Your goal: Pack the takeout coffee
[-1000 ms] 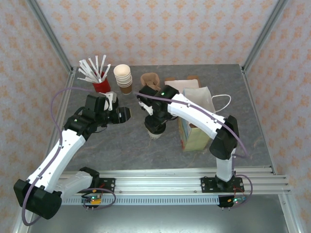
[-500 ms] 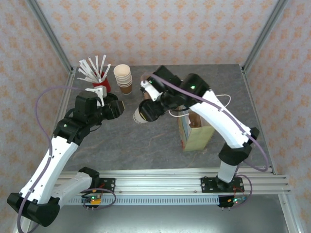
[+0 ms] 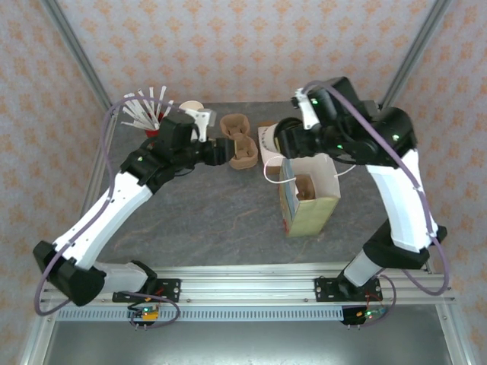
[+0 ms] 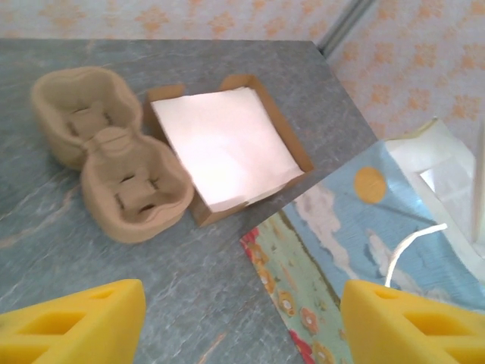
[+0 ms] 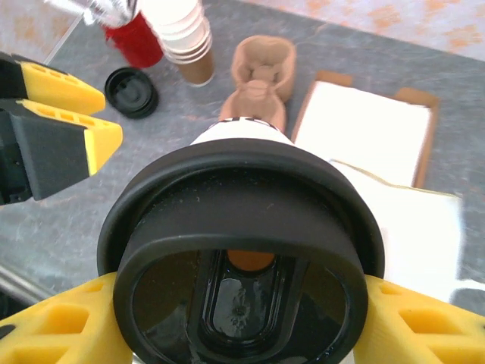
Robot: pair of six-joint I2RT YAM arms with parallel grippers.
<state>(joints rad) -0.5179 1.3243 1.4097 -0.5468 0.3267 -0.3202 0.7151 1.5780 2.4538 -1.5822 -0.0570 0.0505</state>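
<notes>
Grey marbled table (image 3: 213, 220) inside papered walls; a paper bag (image 3: 308, 205) stands open toward its right edge. Left gripper (image 4: 242, 318) gapes wide beside the pulp cup carrier (image 3: 242, 141). Right gripper (image 5: 242, 318) clamps the takeout coffee (image 5: 242, 227) in the air by the bag's far rim, near the back edge.

Two arms, same build: left white-shelled arm (image 3: 106, 217) and right white-shelled arm (image 3: 402, 199), smooth white link covers, chunky black joint housings, black base plate (image 3: 346, 290) each. Thin purple cable (image 3: 37, 289) loops loose along each arm. Tiny green light (image 3: 307, 94) on right arm near wrist. On left gripper (image 4: 242, 322) and right gripper (image 5: 235, 326), fingers blocky yellow plastic, triangular recesses moulded in; left's on black backing.
</notes>
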